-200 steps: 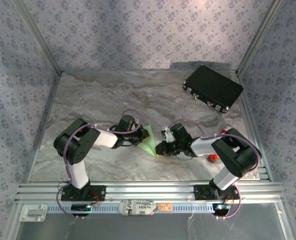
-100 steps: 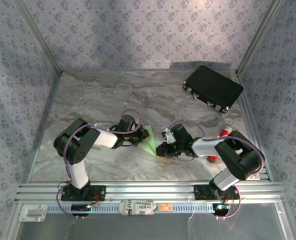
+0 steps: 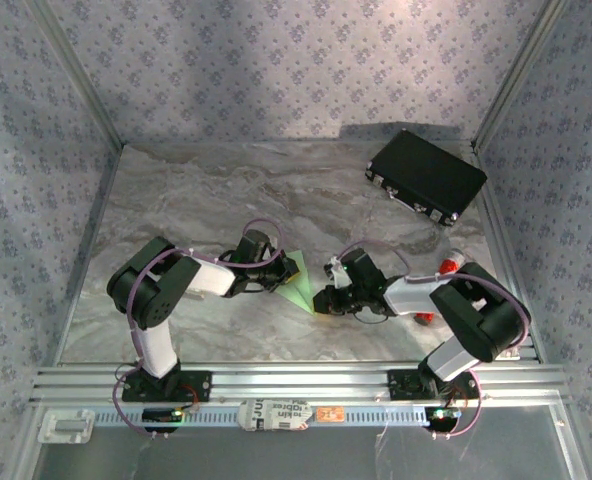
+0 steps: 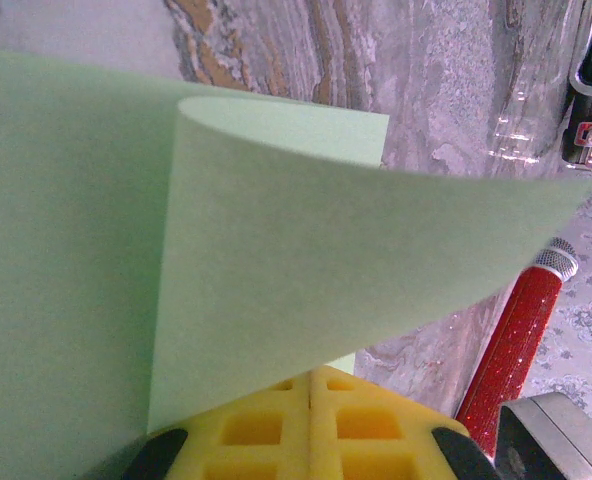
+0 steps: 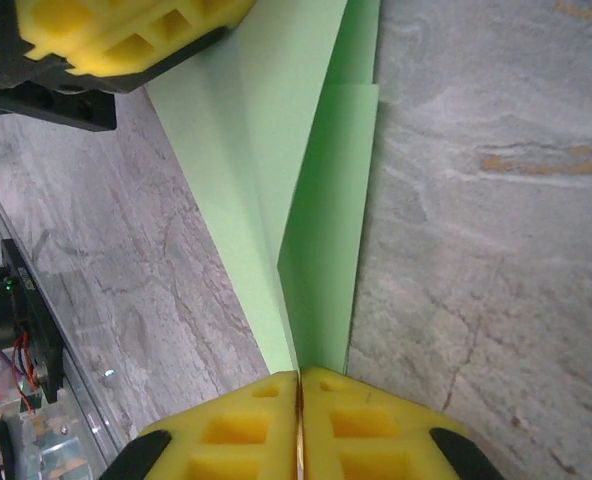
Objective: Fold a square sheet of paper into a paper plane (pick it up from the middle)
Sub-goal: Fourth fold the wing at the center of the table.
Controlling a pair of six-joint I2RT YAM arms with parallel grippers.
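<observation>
The square sheet of paper (image 3: pixel 299 284) is pale green and part-folded, lying on the marble table between my two grippers. In the left wrist view a curled flap of the paper (image 4: pixel 306 270) rises over the shut yellow tips of my left gripper (image 4: pixel 311 385); I cannot tell whether it is pinched there. The left gripper (image 3: pixel 277 277) sits at the sheet's left edge. My right gripper (image 5: pixel 299 378) is slightly open at the pointed near end of a raised fold of the paper (image 5: pixel 321 220). It stands at the sheet's lower right corner (image 3: pixel 325 299). No finished paper plane shows.
A black case (image 3: pixel 426 174) lies at the back right corner. A red glittery cylinder (image 4: pixel 511 345) lies right of the paper, near my right arm (image 3: pixel 453 263). Metal rails (image 3: pixel 296 380) run along the near edge, and patterned walls close in three sides.
My right arm's elbow has shifted slightly right, uncovering a red object behind it. Both grippers and the paper stay nearly where they were.
</observation>
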